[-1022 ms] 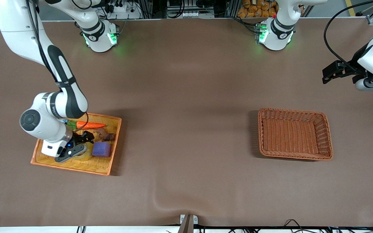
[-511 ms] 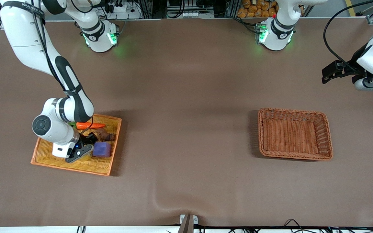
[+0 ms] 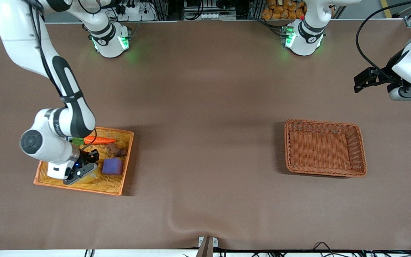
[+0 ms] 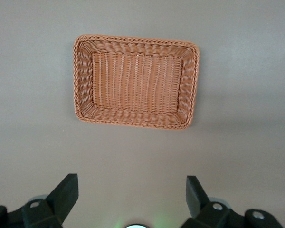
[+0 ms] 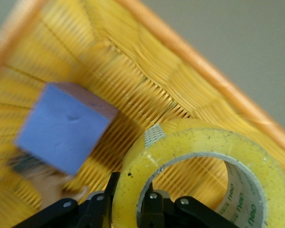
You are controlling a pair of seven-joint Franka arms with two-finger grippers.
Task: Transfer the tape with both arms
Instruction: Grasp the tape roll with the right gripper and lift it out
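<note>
Tape (image 5: 199,161) sits low in the right wrist view, a translucent yellowish roll with a wide hollow core, and the right end effector (image 5: 128,202) has closed on its wall: one black finger stands inside the core and the other presses the outer face, so the roll is pinched between them. A small greenish patch marks the loose end of the tape on the roll's upper face. In the front view only a sliver of the roll (image 3: 90,176) shows beneath the right end effector (image 3: 84,170), inside the orange tray (image 3: 114,187), which lies at the right arm's end of the counter (image 3: 205,125).

Just beside the roll in the same tray, toward the left arm's end, rests a purple cube (image 3: 112,166), slightly apart from the roll. Farther from the front camera in the tray lie a brown object (image 3: 117,151), too small to identify, and then an orange carrot toy (image 3: 99,140) along the tray's upper edge, partly hidden by the right arm.

At the left arm's end of the counter stands a brown wicker basket (image 3: 325,148) with nothing in it. Farther still, the left end effector (image 3: 364,80) waits in the air over bare counter near the edge, its jaws spread wide, as the left wrist view confirms with both fingers (image 4: 65,194) far apart and the basket framed between them.
</note>
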